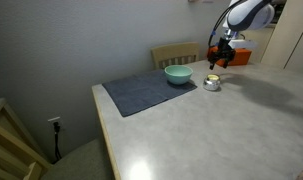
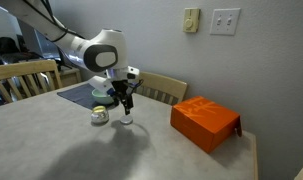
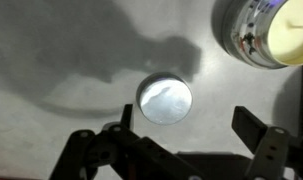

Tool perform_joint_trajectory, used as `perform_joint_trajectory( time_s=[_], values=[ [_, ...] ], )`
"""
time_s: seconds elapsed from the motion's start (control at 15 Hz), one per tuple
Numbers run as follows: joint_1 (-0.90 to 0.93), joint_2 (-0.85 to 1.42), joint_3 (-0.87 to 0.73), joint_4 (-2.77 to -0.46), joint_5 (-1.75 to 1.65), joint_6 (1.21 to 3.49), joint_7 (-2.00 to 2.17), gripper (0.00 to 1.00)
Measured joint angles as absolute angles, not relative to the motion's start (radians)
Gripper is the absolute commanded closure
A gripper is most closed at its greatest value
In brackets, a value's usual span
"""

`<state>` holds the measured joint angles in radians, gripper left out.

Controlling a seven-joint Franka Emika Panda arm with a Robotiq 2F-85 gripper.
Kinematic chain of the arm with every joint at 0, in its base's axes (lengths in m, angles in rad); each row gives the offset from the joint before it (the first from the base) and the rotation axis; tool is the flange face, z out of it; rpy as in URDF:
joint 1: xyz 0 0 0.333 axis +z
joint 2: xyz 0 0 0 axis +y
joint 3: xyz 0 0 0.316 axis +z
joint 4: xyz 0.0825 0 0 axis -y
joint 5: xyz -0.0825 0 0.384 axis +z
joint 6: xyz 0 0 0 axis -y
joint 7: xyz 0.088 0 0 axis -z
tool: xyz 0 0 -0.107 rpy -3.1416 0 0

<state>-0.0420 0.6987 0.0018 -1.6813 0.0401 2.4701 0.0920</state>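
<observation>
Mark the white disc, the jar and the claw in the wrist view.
white disc (image 3: 164,100), wrist view, centre of its top face.
jar (image 3: 243,42), wrist view, its printed side wall.
claw (image 3: 184,120), wrist view, midway between its open fingertips.

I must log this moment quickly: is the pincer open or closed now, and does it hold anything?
Pincer: open, holding nothing, poised over the small white disc.

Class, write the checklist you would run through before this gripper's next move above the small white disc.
1. Jaws open: ok, the gripper stands wide open.
2. Nothing held: ok.
3. The white disc lies within the gripper's opening in the wrist view: ok, slightly off-centre.
4. The jar stands apart from the disc: ok.
5. Height of the gripper above the disc: cannot tell.
</observation>
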Motion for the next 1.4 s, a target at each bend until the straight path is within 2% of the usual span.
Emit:
perform_joint_trajectory(
  time_s=[0.73,1.4],
  values=[
    [-0.042,0.818,-0.003,-1.532,0.049,2.429,0.125,0.00],
    [-0.041,0.852,-0.021,-1.506,0.070,2.395,0.250,0.00]
  ],
)
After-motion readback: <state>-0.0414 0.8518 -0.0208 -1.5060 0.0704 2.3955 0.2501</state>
